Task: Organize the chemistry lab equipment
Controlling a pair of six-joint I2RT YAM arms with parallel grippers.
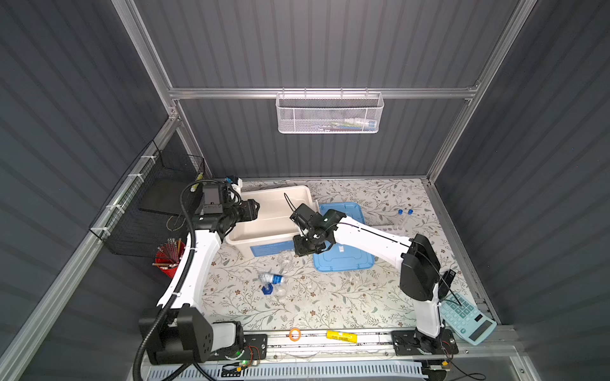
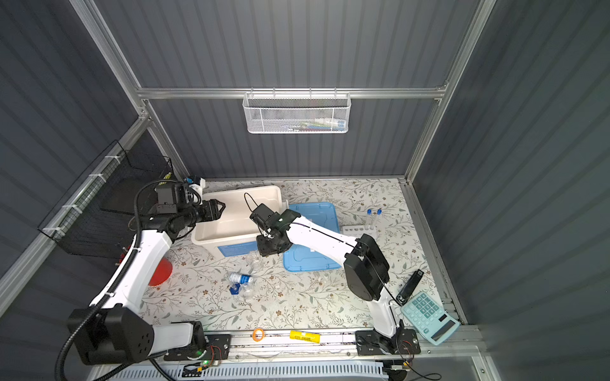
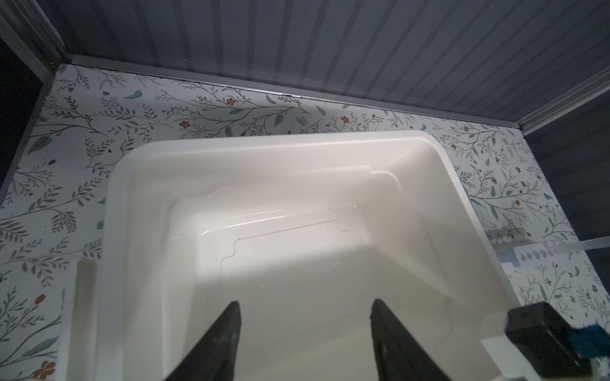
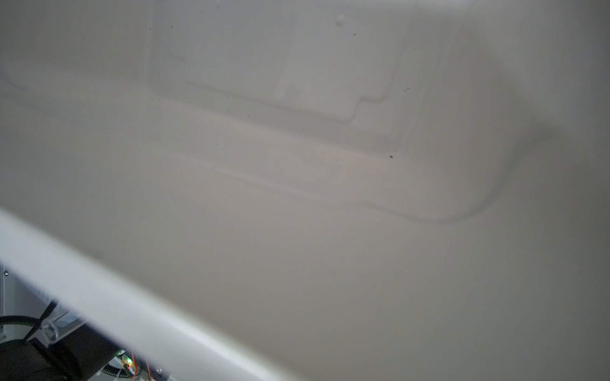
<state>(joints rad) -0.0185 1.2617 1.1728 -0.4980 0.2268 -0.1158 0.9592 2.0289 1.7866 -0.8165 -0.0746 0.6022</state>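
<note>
Two pincers are mine, and neither shows a load. My left pincer [image 3: 305,306] hangs over the white bin [image 3: 445,155] with its jaws apart and nothing between them; the bin floor beneath it is bare. My right pincer [image 1: 302,247] points down at the bin's near corner, beside the blue lid [image 1: 350,264]. Its wrist view shows only the bin's inside, but its jaws are part open; I cannot tell whether they are moving.

What equipment I can see is outside the bin, on the surface [image 1: 330,297]. A clear flask [image 1: 284,256] sits just beside my right pincer, on the side toward my bases. Farther that way are the white blue-labelled bottle [image 1: 273,279], on its side with its long axis roughly crosswise between my arms, and the cylinder on blue hexagonal base [image 1: 266,289]. Blue-capped tubes [image 2: 374,216] stand in the white holed rack [image 2: 355,229], well off past the lid. I judge my right pincer much the nearer to the flask, so that pick falls to it.
</note>
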